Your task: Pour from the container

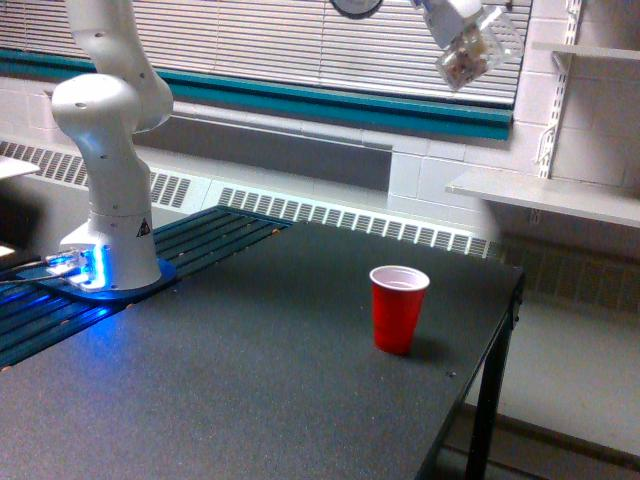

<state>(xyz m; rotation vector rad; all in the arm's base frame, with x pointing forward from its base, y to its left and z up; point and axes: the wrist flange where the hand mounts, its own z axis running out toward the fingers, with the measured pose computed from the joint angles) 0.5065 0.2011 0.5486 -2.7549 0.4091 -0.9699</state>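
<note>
White, glossy arm (108, 120) built of rounded, swollen segments, thick at the joint housings. Flared cylindrical pedestal carrying a small triangular warning sticker (143, 228). Round blue base plate (120, 285) beneath, lit by a bright blue glow on the side toward the exterior view's left. Dark cables (25, 268) trailing from that side. Pale, blocky gripper (452, 18) at the top edge, beside a dark round joint end (355, 6).

You're looking at a dark speckled surface (260, 380) filling the lower frame. Behind it, white blinds (260, 40) span the top above a teal sill band (330, 100), a long radiator grille (350, 220) below. White wall shelves (540, 190) sit at right.
</note>
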